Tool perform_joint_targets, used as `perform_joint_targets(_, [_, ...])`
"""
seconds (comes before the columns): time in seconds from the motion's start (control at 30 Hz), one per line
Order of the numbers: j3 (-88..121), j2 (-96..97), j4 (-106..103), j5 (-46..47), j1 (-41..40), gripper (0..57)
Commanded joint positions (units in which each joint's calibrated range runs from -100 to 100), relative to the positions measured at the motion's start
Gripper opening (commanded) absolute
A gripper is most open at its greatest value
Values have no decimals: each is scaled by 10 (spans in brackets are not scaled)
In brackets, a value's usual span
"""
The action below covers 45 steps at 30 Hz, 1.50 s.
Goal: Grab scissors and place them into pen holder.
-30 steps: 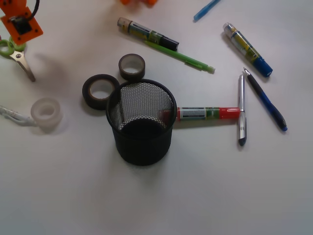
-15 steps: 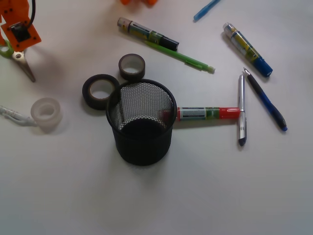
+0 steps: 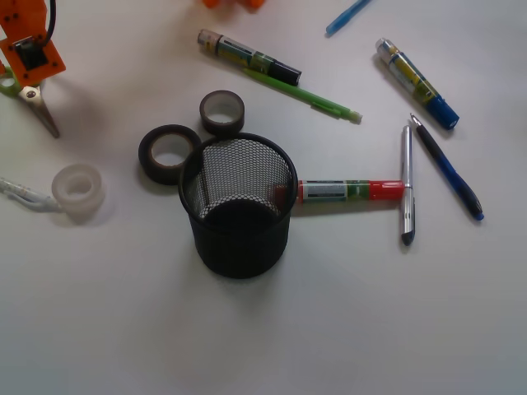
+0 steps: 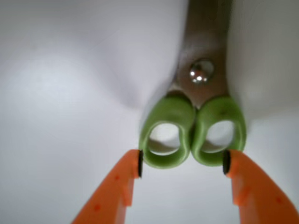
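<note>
The scissors [image 3: 36, 102] lie flat on the white table at the far left, silver blades pointing toward the front. Their lime-green loop handles [image 4: 191, 135] are mostly hidden under my orange gripper [image 3: 18, 76] in the front view. In the wrist view my gripper [image 4: 182, 163] has one pad against the outer side of each loop, so the jaws stand open astride the handles. The black wire-mesh pen holder [image 3: 239, 247] stands upright at the table's middle, well to the right of the scissors, and looks empty.
Two dark tape rolls [image 3: 169, 153] [image 3: 222, 112] sit just behind the holder and a clear tape roll [image 3: 78, 191] to its left, beside a white cable [image 3: 20, 196]. A red marker [image 3: 350, 191] touches the holder's right side. More markers and pens [image 3: 300, 95] lie at the back and right.
My gripper has shifted slightly left and lower over the handles, which it now covers more. The scissors' blades have not moved.
</note>
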Motion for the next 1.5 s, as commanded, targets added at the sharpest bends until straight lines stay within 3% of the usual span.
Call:
perform_joint_targets(0.0, [-5, -5, -7, -2, -3, 177])
perform_joint_targets(0.13, [-4, -4, -13, -2, -3, 125])
perform_joint_targets(0.47, [-18, 36, -26, -2, -4, 126])
perform_joint_targets(0.87, [-250, 182, 115, -13, -9, 116])
perform_joint_targets(0.97, [-292, 205, 138, -10, -11, 0])
perform_joint_targets(1.17, [-354, 200, 149, 25, -17, 4])
perform_joint_targets(1.27, [-442, 164, 172, 55, -31, 4])
perform_joint_targets(1.47, [-689, 33, 210, 119, -138, 3])
